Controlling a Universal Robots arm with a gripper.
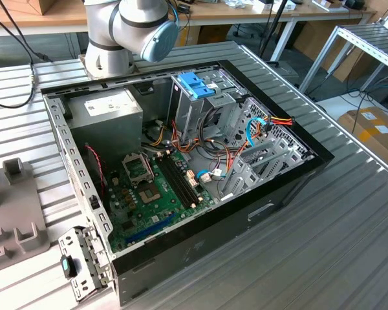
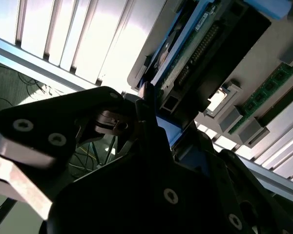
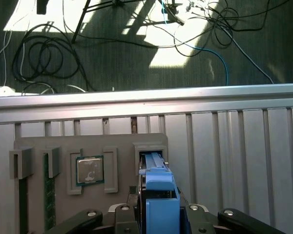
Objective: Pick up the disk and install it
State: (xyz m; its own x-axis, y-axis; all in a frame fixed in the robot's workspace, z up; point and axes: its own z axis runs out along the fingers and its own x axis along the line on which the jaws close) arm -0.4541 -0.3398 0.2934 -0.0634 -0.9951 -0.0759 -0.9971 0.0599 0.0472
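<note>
Disk [image 3: 159, 195], first wrist view: stands on edge in a slot of the grey parts tray [image 3: 58, 144], blue carrier end inside the span of the gripper [image 3: 160, 219]. Long axis, as I judge, runs straight from gripper into slot. Clamped or merely straddled: cannot tell.
Second wrist view: blue rail lies close against the gripper's dark body.
Exterior view: tray at 9 o'clock of the open case [image 1: 246, 219]; blue-handled drive cage [image 1: 193, 113] at 1 o'clock inside it.
</note>
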